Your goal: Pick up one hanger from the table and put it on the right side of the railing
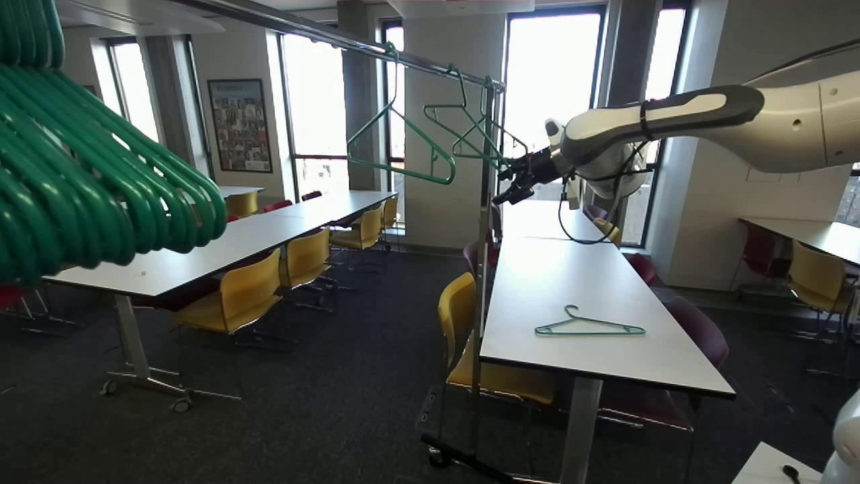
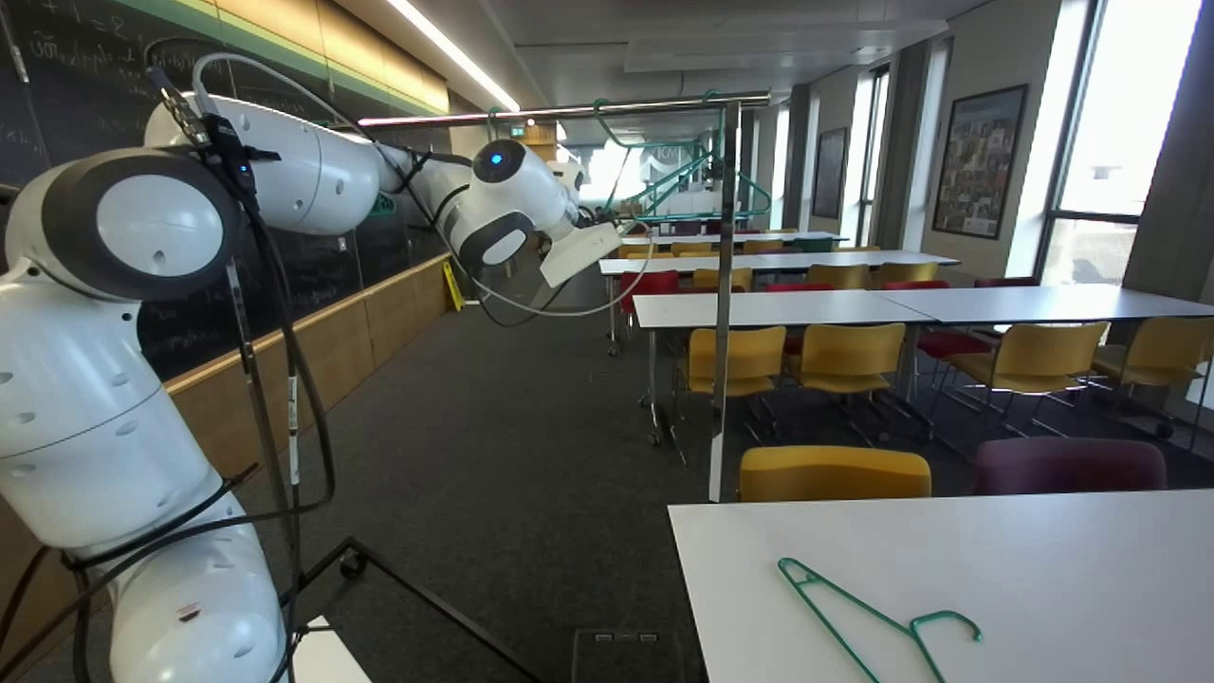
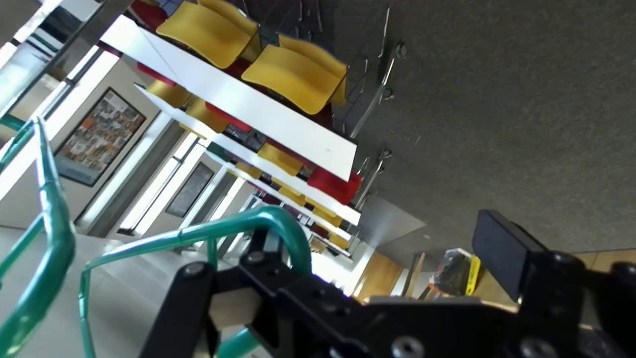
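Only exterior views: hanger point(image 2: 890, 618) on table point(image 2: 1072, 564)

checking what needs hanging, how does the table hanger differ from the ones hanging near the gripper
The table hanger lies flat on the tabletop; the hanging ones dangle by their hooks from the rail. The table hanger is by itself; the hanging ones are grouped. Both are green, triangular and hooked.

Green hanger point(image 1: 591, 333), dark-edged white bench point(image 1: 557, 269), lower right
Yellow chair point(image 1: 252, 292), left; white-and-grey arm point(image 1: 779, 128), upper right; mottled dark-grey floor point(image 1: 336, 430) below.
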